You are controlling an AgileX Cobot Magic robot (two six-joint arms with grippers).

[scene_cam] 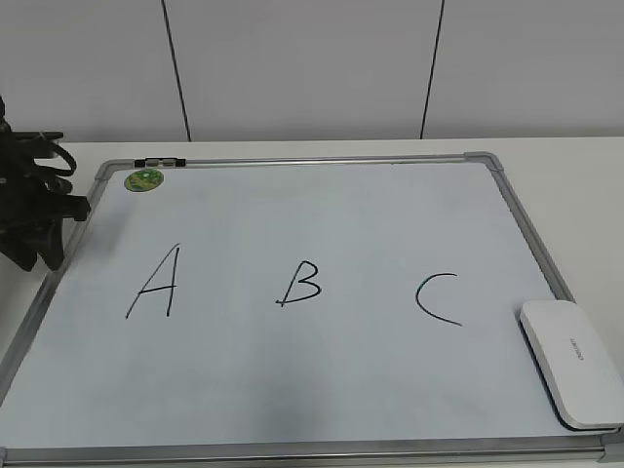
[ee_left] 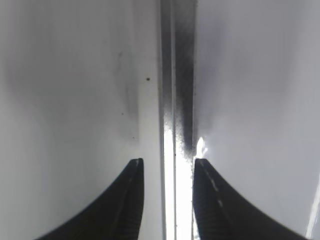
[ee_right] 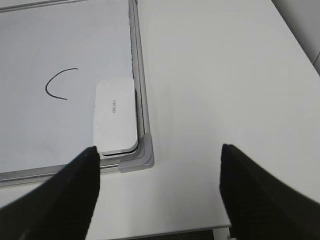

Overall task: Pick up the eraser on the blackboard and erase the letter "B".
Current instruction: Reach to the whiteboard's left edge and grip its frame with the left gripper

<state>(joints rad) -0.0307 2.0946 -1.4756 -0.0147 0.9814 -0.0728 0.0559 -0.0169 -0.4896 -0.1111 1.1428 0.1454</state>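
The blackboard (scene_cam: pixel 322 400) is a white board with a silver frame, lying flat on the table, with black letters A, B and C. The letter "B" (scene_cam: pixel 300 284) is in the middle. The eraser (scene_cam: pixel 575 363), a flat white block, lies on the board's near right corner beside the C; it also shows in the right wrist view (ee_right: pixel 116 118). My right gripper (ee_right: pixel 159 150) is open and empty, above the table just off that corner, out of the exterior view. My left gripper (ee_left: pixel 167 162) hangs over the board's left frame (ee_left: pixel 175 100), its jaws slightly apart and empty.
A small green round magnet (scene_cam: pixel 144 179) and a black-and-silver marker (scene_cam: pixel 159 161) lie at the board's far left corner. The left arm (scene_cam: pixel 34 210) stands at the board's left edge. White table (ee_right: pixel 220 75) lies right of the board, its front edge (ee_right: pixel 200 231) below my right gripper.
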